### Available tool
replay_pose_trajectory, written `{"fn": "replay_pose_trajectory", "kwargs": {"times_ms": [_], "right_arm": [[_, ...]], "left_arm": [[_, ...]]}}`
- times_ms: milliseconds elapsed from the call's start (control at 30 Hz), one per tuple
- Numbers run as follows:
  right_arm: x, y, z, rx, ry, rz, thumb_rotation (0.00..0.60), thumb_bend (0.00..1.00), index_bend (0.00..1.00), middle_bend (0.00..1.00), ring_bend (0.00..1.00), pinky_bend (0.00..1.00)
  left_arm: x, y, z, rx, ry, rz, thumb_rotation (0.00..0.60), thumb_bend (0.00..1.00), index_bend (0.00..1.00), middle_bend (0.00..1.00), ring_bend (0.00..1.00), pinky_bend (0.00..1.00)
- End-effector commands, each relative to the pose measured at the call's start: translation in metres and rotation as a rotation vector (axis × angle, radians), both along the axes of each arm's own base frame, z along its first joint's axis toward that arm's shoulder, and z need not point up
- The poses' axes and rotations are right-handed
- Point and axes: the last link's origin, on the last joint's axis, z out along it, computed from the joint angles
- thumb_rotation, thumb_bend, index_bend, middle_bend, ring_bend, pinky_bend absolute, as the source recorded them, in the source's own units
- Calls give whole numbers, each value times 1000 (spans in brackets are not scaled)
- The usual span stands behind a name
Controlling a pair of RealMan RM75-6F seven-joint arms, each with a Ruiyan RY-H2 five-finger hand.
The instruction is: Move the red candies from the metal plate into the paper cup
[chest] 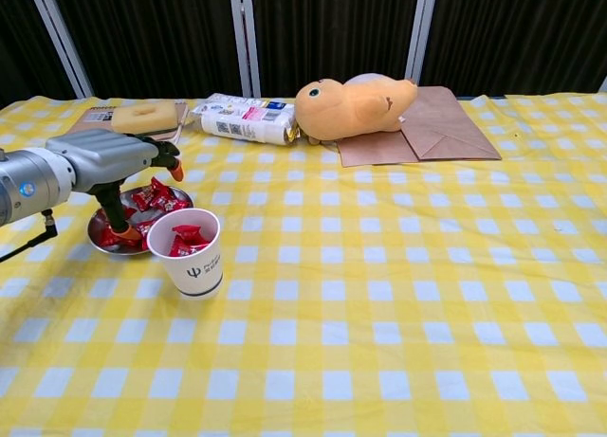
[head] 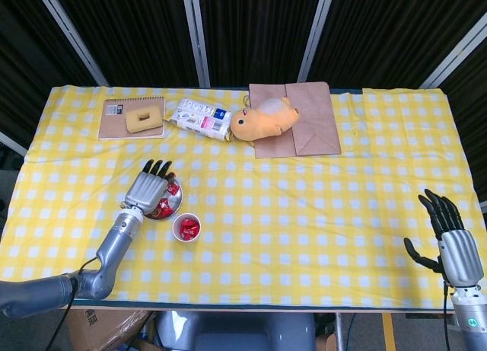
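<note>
left hand (head: 151,189): held over the metal plate (chest: 99,230), lower left; pinching anything can't be told
red candies (chest: 156,199): heaped, no clear long axis
paper cup (head: 186,228): upright, candies inside
right hand (head: 447,234): lower right, fingers spread, nothing held

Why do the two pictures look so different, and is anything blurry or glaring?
Head view: steep look down, even light, table edges splay outward, everything sharp. Chest view: low angle, the near left hand looms large, paper cup sharp; no strong glare, soft shadows only.
</note>
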Motion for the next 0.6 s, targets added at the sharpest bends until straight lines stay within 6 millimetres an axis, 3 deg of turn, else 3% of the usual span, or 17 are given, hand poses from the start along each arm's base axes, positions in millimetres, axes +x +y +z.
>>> {"fn": "replay_pose_trajectory", "kwargs": {"times_ms": [33, 367, 600], "right_arm": [[0, 0, 0, 0, -1, 0, 600, 423, 0, 0, 0, 0], [0, 0, -1, 0, 4, 1, 600, 424, 0, 0, 0, 0], [0, 1, -1, -2, 7, 0, 600, 424, 0, 0, 0, 0]], "left_arm": [[2, 0, 5, 0, -25, 4, 600, 87, 269, 0, 0, 0], [4, -5, 30, -56, -65, -30, 600, 105, 380, 0, 0, 0], [3, -7, 26, -108, -49, -49, 600, 134, 446, 0, 0, 0]]}}
